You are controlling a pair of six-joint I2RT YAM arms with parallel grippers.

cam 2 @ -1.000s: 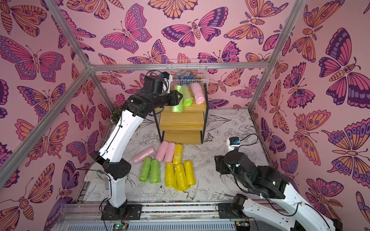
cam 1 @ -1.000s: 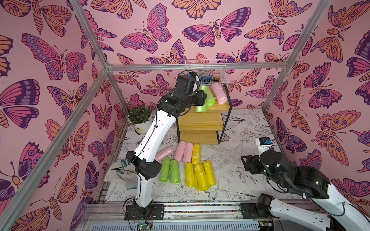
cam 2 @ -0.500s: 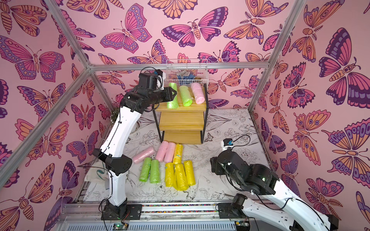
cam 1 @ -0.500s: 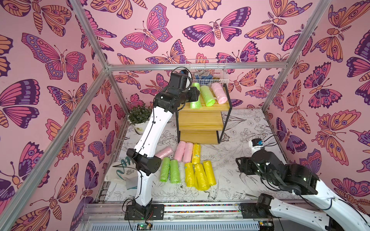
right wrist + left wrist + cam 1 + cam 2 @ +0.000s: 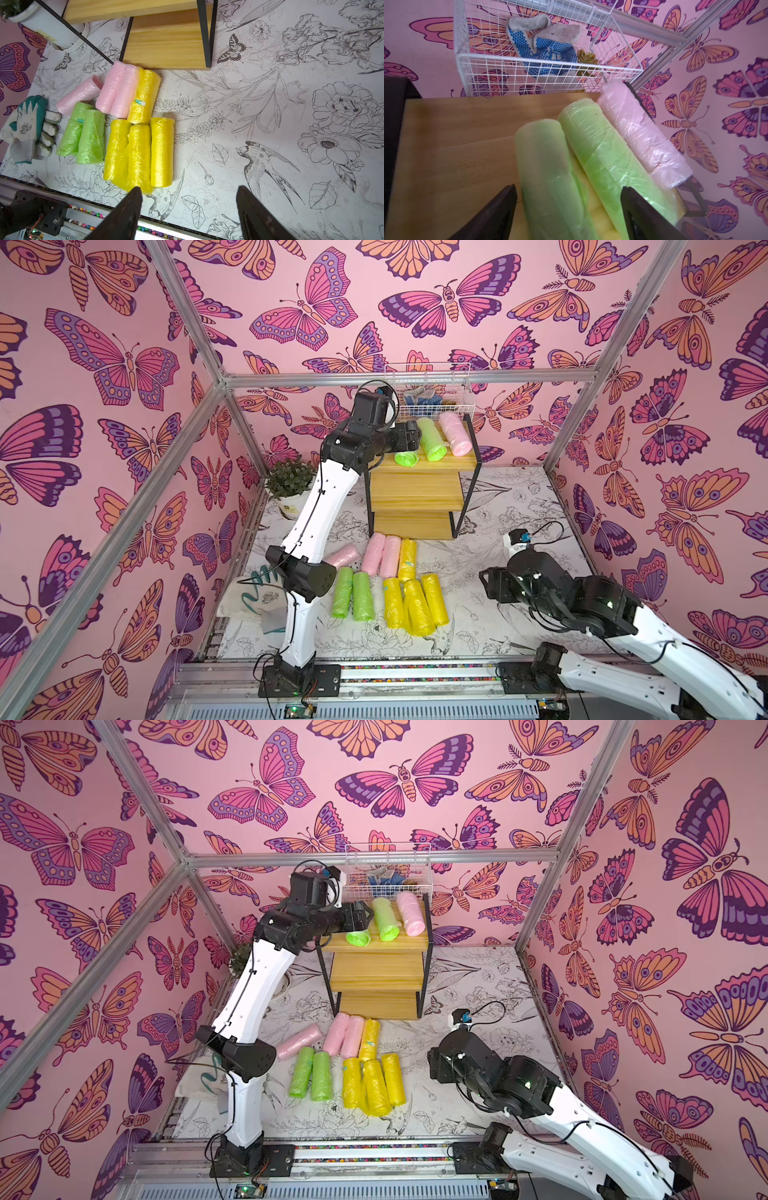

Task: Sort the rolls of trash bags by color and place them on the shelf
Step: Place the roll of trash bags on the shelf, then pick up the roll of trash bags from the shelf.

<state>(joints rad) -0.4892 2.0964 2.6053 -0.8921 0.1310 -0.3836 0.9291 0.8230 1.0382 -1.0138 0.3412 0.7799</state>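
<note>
The shelf (image 5: 419,489) stands at the back of the table. Its top board holds two lime green rolls (image 5: 406,457) (image 5: 431,443) and one pale pink roll (image 5: 455,438). My left gripper (image 5: 411,437) hovers over that board, open, its fingers apart on either side of the nearer green roll (image 5: 550,176). On the table lie three pink rolls (image 5: 372,552), two green rolls (image 5: 353,599) and several yellow rolls (image 5: 417,608). Low over the table, to the right of the yellow rolls, my right gripper (image 5: 488,585) is open and holds nothing (image 5: 189,193).
A white wire basket (image 5: 428,385) with a blue-dotted glove hangs just behind the shelf's top board. A potted plant (image 5: 291,485) stands left of the shelf. Work gloves (image 5: 266,597) lie at the table's left edge. Aluminium posts frame the cell.
My left gripper has opened and let go of the green roll, which now lies on the top board. The right gripper has drifted a little to the left.
</note>
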